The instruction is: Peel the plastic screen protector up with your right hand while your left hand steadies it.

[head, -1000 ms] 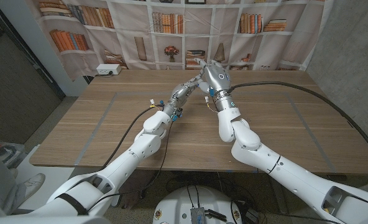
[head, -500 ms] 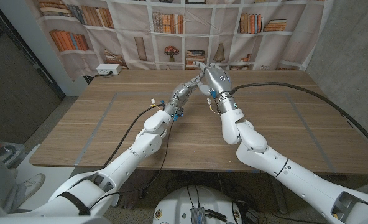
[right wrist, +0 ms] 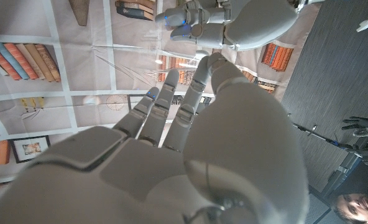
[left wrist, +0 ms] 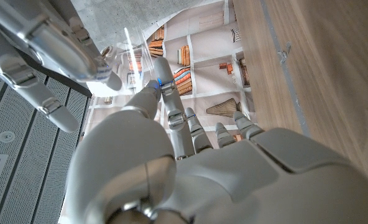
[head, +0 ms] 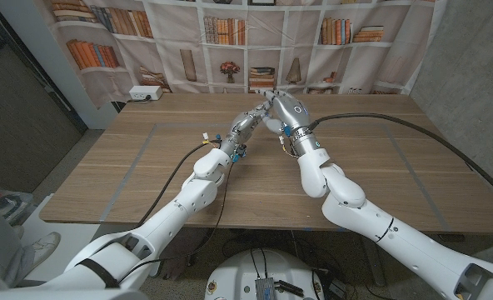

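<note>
Hands (head: pixel 273 108) on clear film (left wrist: pixel 133 53), no legible writing

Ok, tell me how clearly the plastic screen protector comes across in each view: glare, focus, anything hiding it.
Left wrist view: the screen protector reads as a clear sheet with a bright glint on its edge, held up by the right robot hand. Right wrist view: faint creases and highlights against the bookshelf backdrop. Head view: the sheet is too small and transparent to pick out between the left robot hand and right robot hand.
</note>
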